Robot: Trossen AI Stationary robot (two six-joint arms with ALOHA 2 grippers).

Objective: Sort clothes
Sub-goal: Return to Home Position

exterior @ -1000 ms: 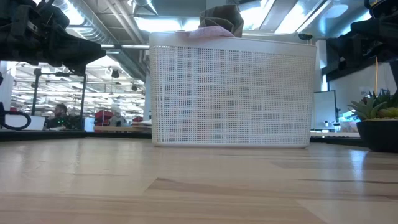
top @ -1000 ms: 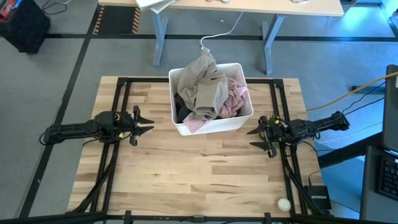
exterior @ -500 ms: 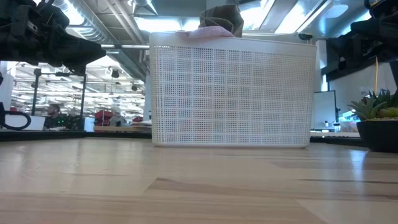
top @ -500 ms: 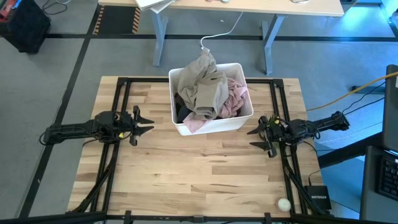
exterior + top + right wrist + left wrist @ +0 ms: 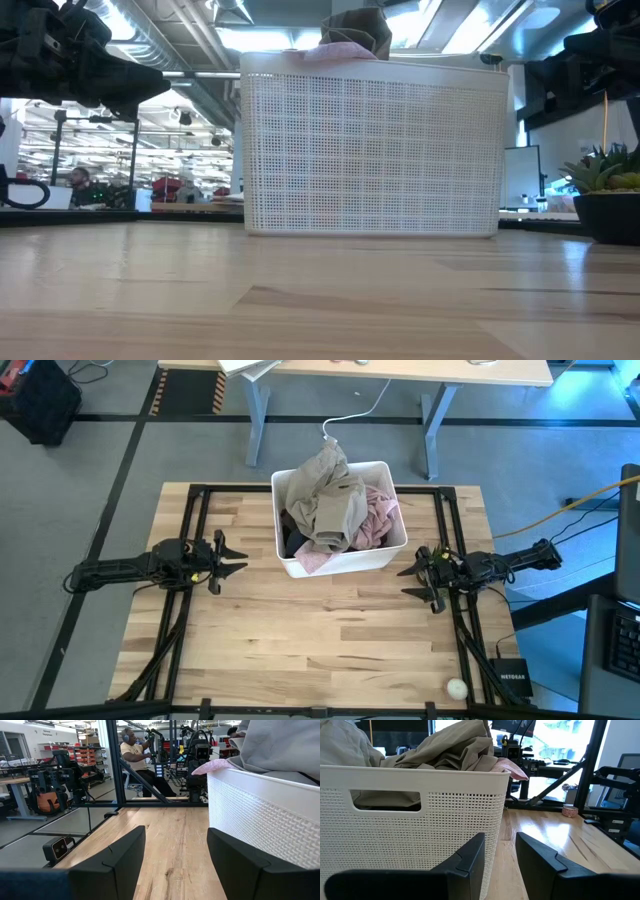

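Note:
A white plastic bin stands at the far middle of the table. In it lie a khaki-beige garment on top, a pale pink one at the right and a dark one at the left. My left gripper is open and empty, left of the bin. My right gripper is open and empty, right of the bin. The left wrist view shows the bin's wall with the khaki garment heaped above its rim.
A small white ball lies at the table's near right corner. Black frame rails run along the table's left and right sides. Bare wood lies in front of the bin. A person shows in the room beyond the table.

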